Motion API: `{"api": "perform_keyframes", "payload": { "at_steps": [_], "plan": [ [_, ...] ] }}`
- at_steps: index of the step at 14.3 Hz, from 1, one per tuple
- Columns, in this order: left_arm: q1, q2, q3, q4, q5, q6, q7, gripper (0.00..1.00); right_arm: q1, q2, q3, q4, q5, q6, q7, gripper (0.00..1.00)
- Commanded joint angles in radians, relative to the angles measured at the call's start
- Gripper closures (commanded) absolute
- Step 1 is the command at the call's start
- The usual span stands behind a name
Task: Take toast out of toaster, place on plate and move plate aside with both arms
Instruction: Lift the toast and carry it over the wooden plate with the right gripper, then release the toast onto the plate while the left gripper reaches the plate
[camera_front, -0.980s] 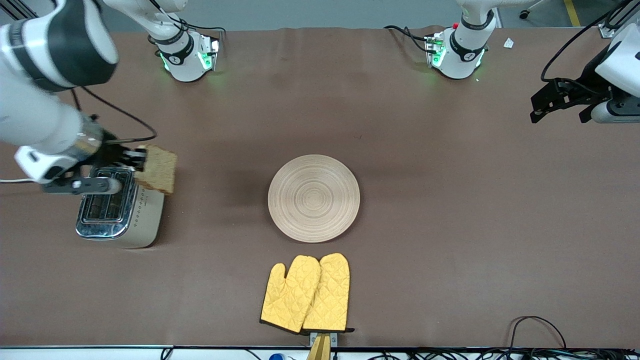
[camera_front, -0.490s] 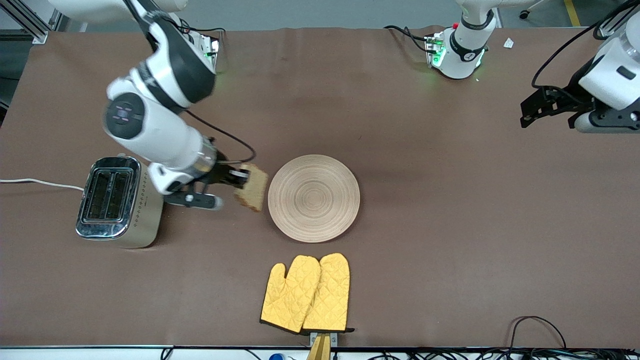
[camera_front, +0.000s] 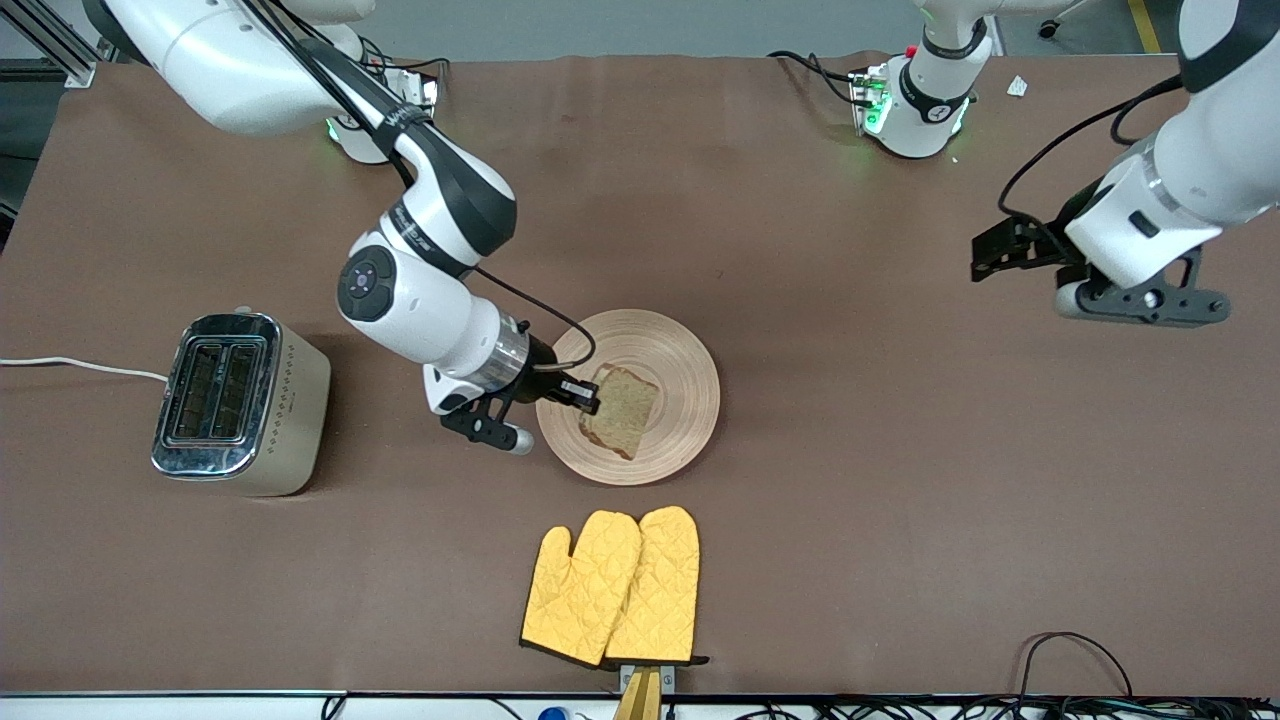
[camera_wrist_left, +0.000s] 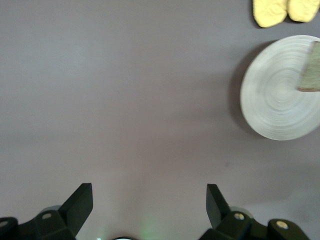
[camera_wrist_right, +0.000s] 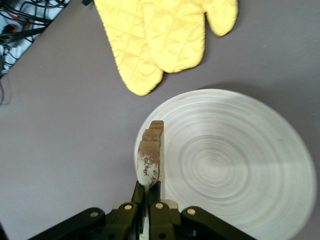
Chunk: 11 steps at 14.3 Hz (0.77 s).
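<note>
My right gripper (camera_front: 585, 398) is shut on the toast (camera_front: 620, 411), a brown speckled slice, and holds it over the round light-wood plate (camera_front: 685, 380) in the middle of the table. In the right wrist view the toast (camera_wrist_right: 150, 160) stands edge-on between the gripper (camera_wrist_right: 150, 192), above the plate (camera_wrist_right: 230, 165). I cannot tell if the toast touches the plate. My left gripper (camera_front: 1000, 255) is open and empty in the air over bare table toward the left arm's end. In the left wrist view the gripper (camera_wrist_left: 150, 200) shows spread fingers, with the plate (camera_wrist_left: 272, 100) and the toast (camera_wrist_left: 311, 72) farther off.
A silver two-slot toaster (camera_front: 235, 403) stands toward the right arm's end of the table, its white cord running off the edge. Two yellow quilted oven mitts (camera_front: 615, 587) lie nearer to the front camera than the plate. Cables run along the table's front edge.
My right arm has carried the toast from above the toaster across the table to over the plate. My left arm has swung inward toward the middle, its gripper still open.
</note>
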<state>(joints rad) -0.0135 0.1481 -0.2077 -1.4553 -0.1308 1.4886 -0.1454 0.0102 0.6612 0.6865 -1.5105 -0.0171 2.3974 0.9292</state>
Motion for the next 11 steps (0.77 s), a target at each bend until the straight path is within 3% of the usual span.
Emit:
{"api": "perform_keyframes", "payload": {
  "at_steps": [1,2,3,6,11],
  "plan": [
    [0.023,0.079,0.002,0.015,-0.114,0.009,-0.023,0.0,-0.009,0.006,0.021,-0.04,-0.006,0.058,0.031,0.58],
    [0.024,0.09,0.004,0.015,-0.118,0.009,-0.023,0.0,-0.009,0.008,0.021,-0.045,-0.006,0.059,0.031,0.25],
    [0.017,0.094,0.004,0.015,-0.116,0.009,-0.025,0.0,-0.007,0.008,0.021,-0.046,-0.007,0.06,0.028,0.0],
    [0.024,0.143,0.001,0.013,-0.14,0.009,-0.002,0.0,-0.009,0.006,0.021,-0.047,-0.009,0.052,0.025,0.0],
    [0.049,0.296,0.004,0.009,-0.321,0.06,0.222,0.0,-0.024,0.001,0.018,-0.04,-0.023,0.045,0.019,0.0]
  ]
}}
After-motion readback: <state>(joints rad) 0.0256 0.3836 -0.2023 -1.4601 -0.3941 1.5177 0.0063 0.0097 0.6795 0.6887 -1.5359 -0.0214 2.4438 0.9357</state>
